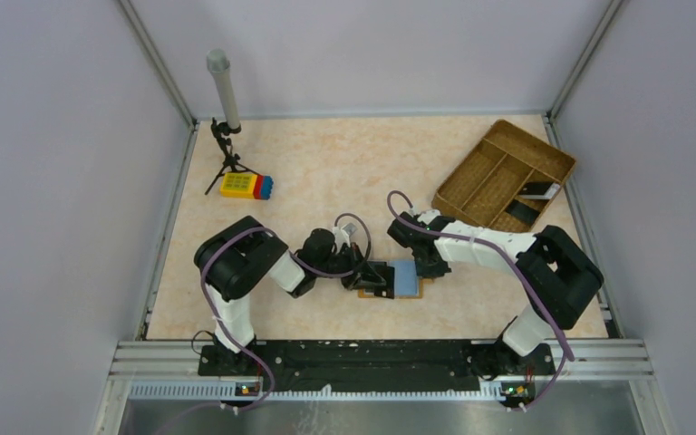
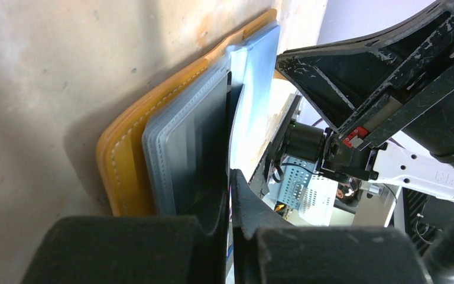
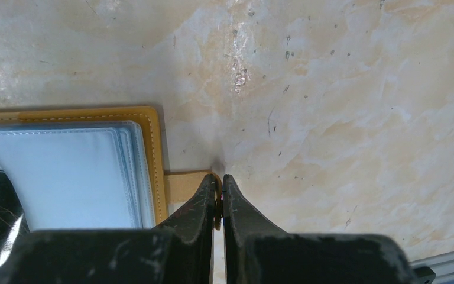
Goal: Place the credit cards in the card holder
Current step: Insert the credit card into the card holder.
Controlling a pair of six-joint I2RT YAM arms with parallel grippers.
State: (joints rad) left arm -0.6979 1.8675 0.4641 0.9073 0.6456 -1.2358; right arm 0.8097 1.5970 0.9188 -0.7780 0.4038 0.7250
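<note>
The orange-tan card holder (image 1: 420, 289) lies open on the table between the two grippers. It also shows in the left wrist view (image 2: 124, 160) and the right wrist view (image 3: 153, 148), with clear plastic sleeves inside. The light blue card (image 1: 405, 278) lies over its right half, in or on a sleeve (image 3: 65, 171). My left gripper (image 1: 382, 276) is shut (image 2: 230, 177) on a black card. My right gripper (image 1: 428, 269) is shut (image 3: 220, 180) on the holder's strap tab (image 3: 183, 184). Two black cards (image 1: 536, 190) lie in the woven tray.
The brown woven compartment tray (image 1: 471, 172) stands at the back right. A yellow-red-blue toy block (image 1: 246, 186) and a small tripod with a grey tube (image 1: 227, 118) stand at the back left. Metal frame rails edge the table.
</note>
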